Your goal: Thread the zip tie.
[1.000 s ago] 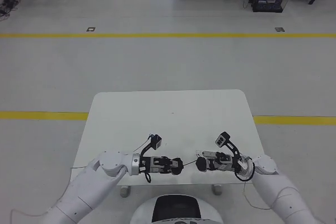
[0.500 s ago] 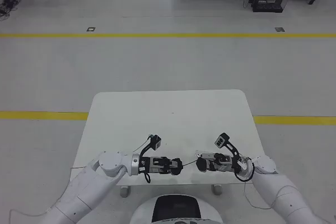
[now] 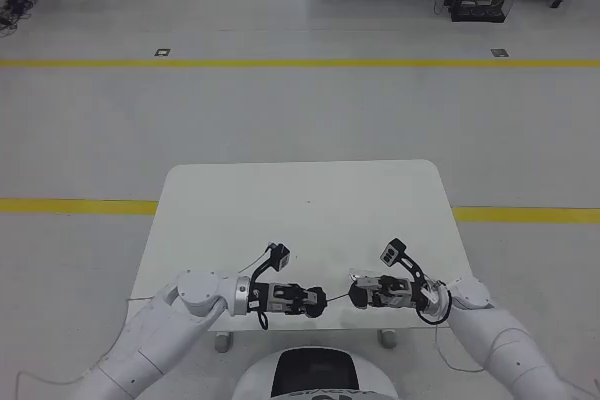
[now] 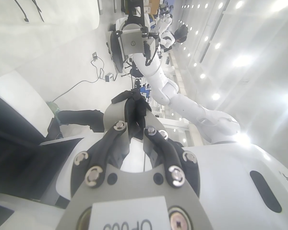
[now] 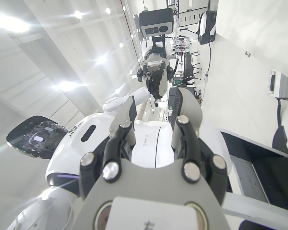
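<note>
Left jaws were pinched right shut on the zip tie (image 3: 336, 292), gripping it near one end so that a thin dark length stuck out sideways toward the other arm. Held stiff like that, I reckoned, the free end could be aimed rather than left to droop. Opposite, the right jaws stood parted, the ribbed pad (image 5: 180, 106) of one finger well off its partner, and I could make out nothing gripped between them. The strap's tip came just up to them, though whether it touched I couldn't tell. The left arm (image 3: 202, 290) and right arm (image 3: 470, 296) lay level and nose to nose over the near part of the bench (image 3: 280, 205), which looked to me like a line-up for feeding the tail across. Each wrist carried a small camera on a bracket (image 3: 276, 250), standing up out of the strap's path. A yellow floor line (image 3: 80, 205) ran past behind the bench. Little stood in the way, I judged, bar the narrow gap itself: the two sets of fingers were near enough to knock if either pushed on carelessly
</note>
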Robot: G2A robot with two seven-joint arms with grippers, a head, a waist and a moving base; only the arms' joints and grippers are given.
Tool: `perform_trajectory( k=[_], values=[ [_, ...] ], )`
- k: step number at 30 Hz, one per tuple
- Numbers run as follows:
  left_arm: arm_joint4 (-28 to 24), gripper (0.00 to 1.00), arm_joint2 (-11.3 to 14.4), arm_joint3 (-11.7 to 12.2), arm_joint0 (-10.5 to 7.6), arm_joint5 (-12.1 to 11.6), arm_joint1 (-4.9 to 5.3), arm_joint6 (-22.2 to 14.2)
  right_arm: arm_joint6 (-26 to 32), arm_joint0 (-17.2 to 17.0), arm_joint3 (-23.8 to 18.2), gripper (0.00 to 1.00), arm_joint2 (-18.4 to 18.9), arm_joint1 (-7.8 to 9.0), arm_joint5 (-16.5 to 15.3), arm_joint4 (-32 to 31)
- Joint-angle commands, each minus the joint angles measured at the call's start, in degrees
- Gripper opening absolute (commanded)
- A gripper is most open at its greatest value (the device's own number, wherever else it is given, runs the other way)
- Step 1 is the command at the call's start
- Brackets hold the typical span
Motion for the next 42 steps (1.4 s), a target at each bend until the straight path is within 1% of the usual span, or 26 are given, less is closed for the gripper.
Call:
perform_trajectory(
  k=[1,18,29,34,37,42],
  values=[
    [0.0,0.00,0.2,0.0,-0.14,0.1,0.04,-0.1,0.0,0.1,0.1,0.30,-0.2,0.06,0.0,-0.1],
    [-0.3,0.00,1.4,0.3,-0.95,0.4,0.47,-0.4,0.0,0.2,-0.1,0.18,-0.8,0.51,0.0,-0.6],
    [-0.7,0.00,2.2,0.4,-1.39,0.4,0.67,0.0,0.0,0.3,-0.6,0.16,-1.4,0.83,0.0,-1.3],
    [-0.8,0.00,2.4,0.4,-1.52,0.4,0.80,0.1,0.0,0.4,-0.7,0.11,-1.7,0.97,0.0,-1.5],
    [-1.0,0.00,2.5,0.4,-1.56,0.3,0.87,0.2,0.0,0.4,-0.8,0.10,-1.8,1.05,0.0,-1.6],
    [-1.3,0.00,2.7,0.5,-1.68,0.2,0.99,0.1,0.0,0.4,-0.8,0.10,-1.9,1.14,0.0,-1.7]
  ],
)
